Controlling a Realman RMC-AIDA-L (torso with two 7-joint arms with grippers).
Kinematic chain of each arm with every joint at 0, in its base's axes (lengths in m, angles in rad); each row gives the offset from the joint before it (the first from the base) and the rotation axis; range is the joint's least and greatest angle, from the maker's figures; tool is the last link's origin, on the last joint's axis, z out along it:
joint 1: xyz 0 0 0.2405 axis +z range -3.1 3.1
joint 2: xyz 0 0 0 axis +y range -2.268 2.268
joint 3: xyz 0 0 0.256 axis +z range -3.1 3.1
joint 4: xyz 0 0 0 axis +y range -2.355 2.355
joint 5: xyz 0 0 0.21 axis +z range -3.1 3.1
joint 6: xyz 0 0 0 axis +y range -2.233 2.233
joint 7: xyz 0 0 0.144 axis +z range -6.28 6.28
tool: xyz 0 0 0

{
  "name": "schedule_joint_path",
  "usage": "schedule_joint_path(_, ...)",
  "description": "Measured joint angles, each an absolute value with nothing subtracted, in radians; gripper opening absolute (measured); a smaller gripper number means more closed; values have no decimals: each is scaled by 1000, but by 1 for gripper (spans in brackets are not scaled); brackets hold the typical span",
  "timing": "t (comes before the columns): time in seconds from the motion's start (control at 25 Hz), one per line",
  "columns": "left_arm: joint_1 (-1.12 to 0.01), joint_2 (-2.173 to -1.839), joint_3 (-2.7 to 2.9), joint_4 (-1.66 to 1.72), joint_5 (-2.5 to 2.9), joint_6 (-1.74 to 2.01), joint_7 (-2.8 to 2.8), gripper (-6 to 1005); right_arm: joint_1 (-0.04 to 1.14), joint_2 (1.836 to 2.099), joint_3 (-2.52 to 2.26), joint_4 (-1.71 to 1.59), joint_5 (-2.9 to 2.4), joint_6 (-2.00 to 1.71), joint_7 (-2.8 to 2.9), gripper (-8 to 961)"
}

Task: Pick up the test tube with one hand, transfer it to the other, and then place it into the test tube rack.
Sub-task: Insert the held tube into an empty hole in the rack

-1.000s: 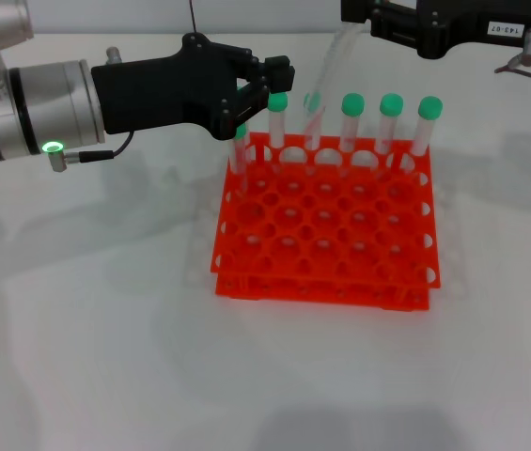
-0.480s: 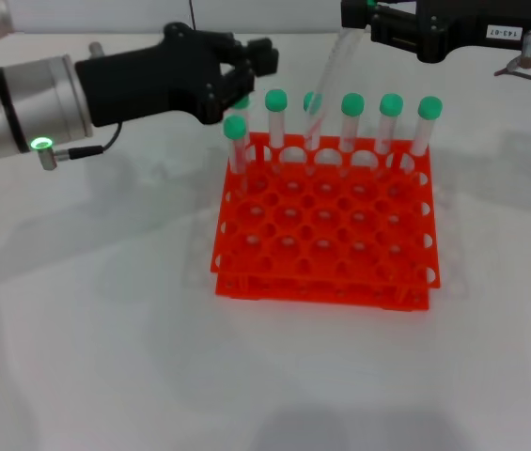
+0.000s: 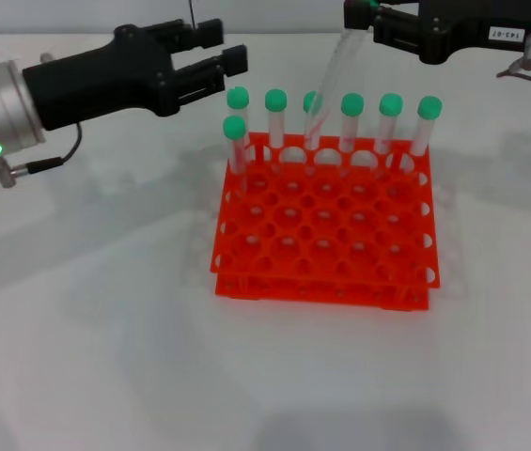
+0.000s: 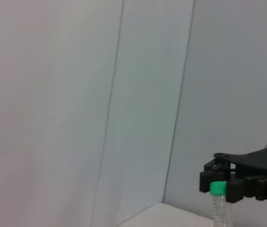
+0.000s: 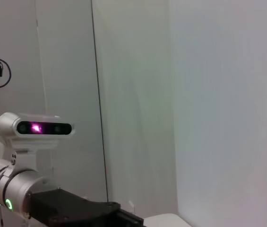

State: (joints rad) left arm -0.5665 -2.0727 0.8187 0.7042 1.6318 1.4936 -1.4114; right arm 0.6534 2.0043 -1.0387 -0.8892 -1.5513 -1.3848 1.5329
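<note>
Orange-red plastic dominates the scene, where the test tube rack (image 3: 326, 221) is seen on a white table (image 3: 96, 329) with seven green-capped tubes (image 3: 390, 127) standing along its far edge and near its far-left corner. The test tube (image 3: 329, 89) is held by its capped end in the right gripper (image 3: 364, 23), which is clamped on it above the rack's far row; the tube hangs at a slant, its lower end down among the standing tubes near a hole. The left gripper (image 3: 210, 58) is seen by the rack's far-left corner, its fingers spread narrowly apart with nothing between them.

A slanted entry is judged the main risk: if the tube is lowered without being straightened, its tip could catch on a hole's rim or be knocked against a neighbouring tube, and the light rack could be shifted or tipped.

Plain pale walls (image 4: 76, 94) with vertical panel seams are shown behind the table, and the left arm's wrist camera (image 5: 34, 127) is visible in the right wrist view.
</note>
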Motion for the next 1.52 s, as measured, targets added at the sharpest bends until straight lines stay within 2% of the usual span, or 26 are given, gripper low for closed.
schedule_joint_path(0.32,-487,-2068,822,802,1684,1491,-1601,663,653,2010,-1038,-890,-1551,-1385,1531,268)
schedule_joint_path(0.52,-415,-2061,820,879,1715,1497,-1648,801,642,2013,-1043,-882,-1546,-1385,1527,268)
schedule_joint_path(0.64,-383,-2045,822,902,1725,1513,-1644,884,629,2015,-1047,-882,-1541,-1385,1525,268)
schedule_joint_path(0.92,-350,-2001,818,909,1803,1564,-1636,886,622,2021,-1114,-883,-1532,-1335,1521,268)
schedule_joint_path(1.52,-358,-1971,815,911,1986,1598,-1633,886,637,2023,-1307,-890,-1465,-1182,1511,268)
